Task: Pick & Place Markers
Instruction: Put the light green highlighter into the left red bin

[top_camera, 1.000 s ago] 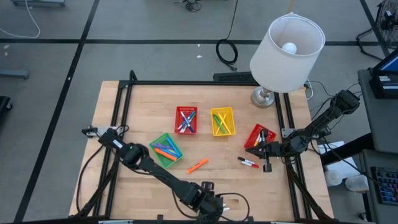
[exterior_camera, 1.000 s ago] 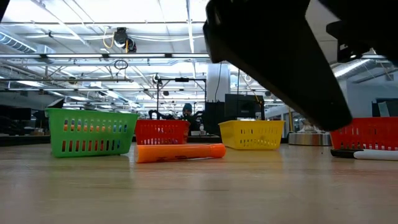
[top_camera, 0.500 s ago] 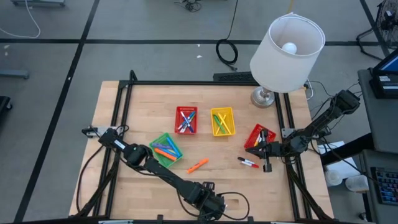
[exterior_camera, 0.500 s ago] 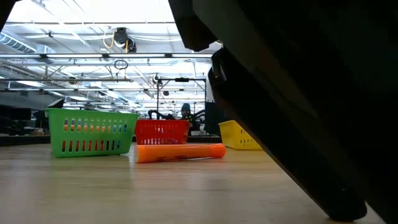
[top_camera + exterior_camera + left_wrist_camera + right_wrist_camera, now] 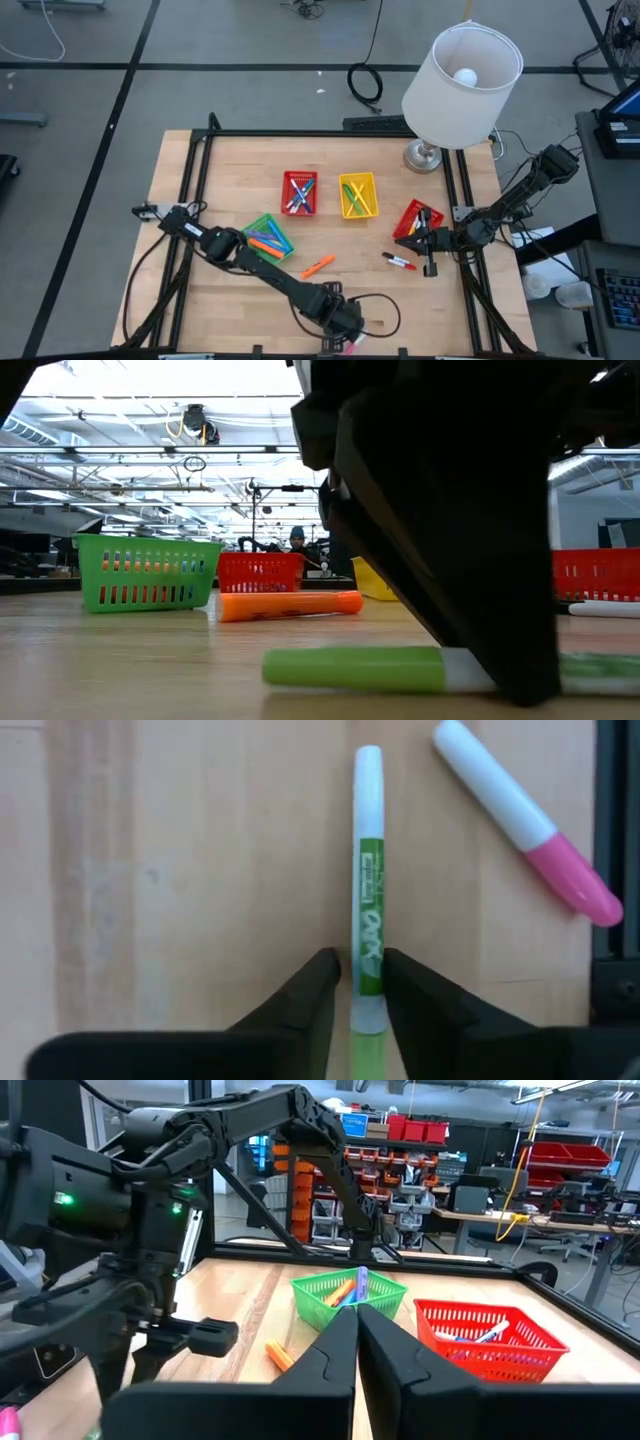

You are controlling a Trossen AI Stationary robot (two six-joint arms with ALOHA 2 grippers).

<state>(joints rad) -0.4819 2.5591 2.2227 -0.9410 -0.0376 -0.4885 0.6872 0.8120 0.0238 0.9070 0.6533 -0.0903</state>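
Robotics lab or industrial workshop hall. Evidence: wooden test table (image 5: 230,170) edged by black metal frame (image 5: 330,133), standing on grey concrete floor (image 5: 200,60) with cables (image 5: 365,82) trailing across it. Low view: high open ceiling (image 5: 150,460) with light strips, trusses, pipework. Right wrist view: storage racks holding red and orange bins (image 5: 415,1128), workbenches (image 5: 500,1215) with equipment, yellow hanging cable (image 5: 520,1170). Person (image 5: 297,538) visible in far background. Table lamp (image 5: 460,75) stands at table corner.

Marker (image 5: 368,870) between left gripper (image 5: 358,982) fingers (image 5: 318,990)
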